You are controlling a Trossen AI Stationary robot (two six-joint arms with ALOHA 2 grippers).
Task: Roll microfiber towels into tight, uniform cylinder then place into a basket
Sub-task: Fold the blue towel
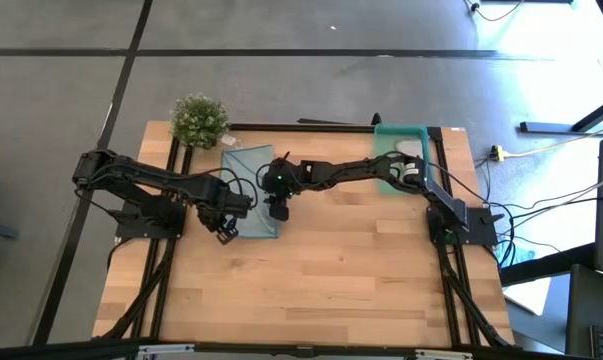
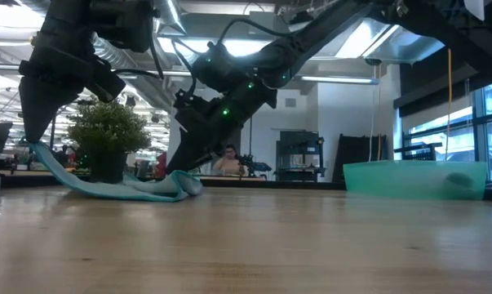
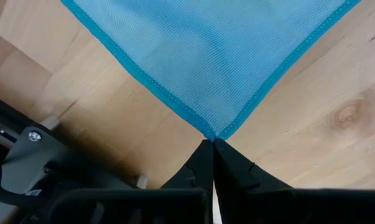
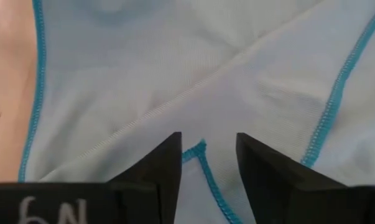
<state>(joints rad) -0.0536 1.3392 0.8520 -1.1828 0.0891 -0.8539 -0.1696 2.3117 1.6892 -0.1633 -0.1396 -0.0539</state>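
The light blue towel [image 1: 249, 185] lies on the table in front of the plant, with a fold over its right part [image 2: 176, 189]. My left gripper [image 1: 226, 232] is shut on its near corner, as the left wrist view [image 3: 212, 140] shows. My right gripper [image 1: 278, 210] is open, pointing down over the towel's right side. Its fingers stand on either side of a hemmed corner [image 4: 199, 152]. The teal bin [image 1: 386, 135] stands at the far right, with a pale cloth [image 1: 409, 149] inside it. My left gripper pinches the towel's near corner [image 3: 213, 132] between its two fingertips, coming from above and pointing down. The corner [image 2: 40, 151] is lifted a little off the table. The cloth slants down from it to the rest of the towel on the table. My right gripper's fingers [image 4: 159, 165] stand close over the cloth; whether they touch it I cannot tell.
A small bushy plant [image 1: 199, 120] stands at the far left, just behind the towel. The bin also shows in the low view [image 2: 415, 180]. Bare wood [image 1: 321, 280] fills the near half of the table. A person [image 2: 227, 161] sits in the room beyond.
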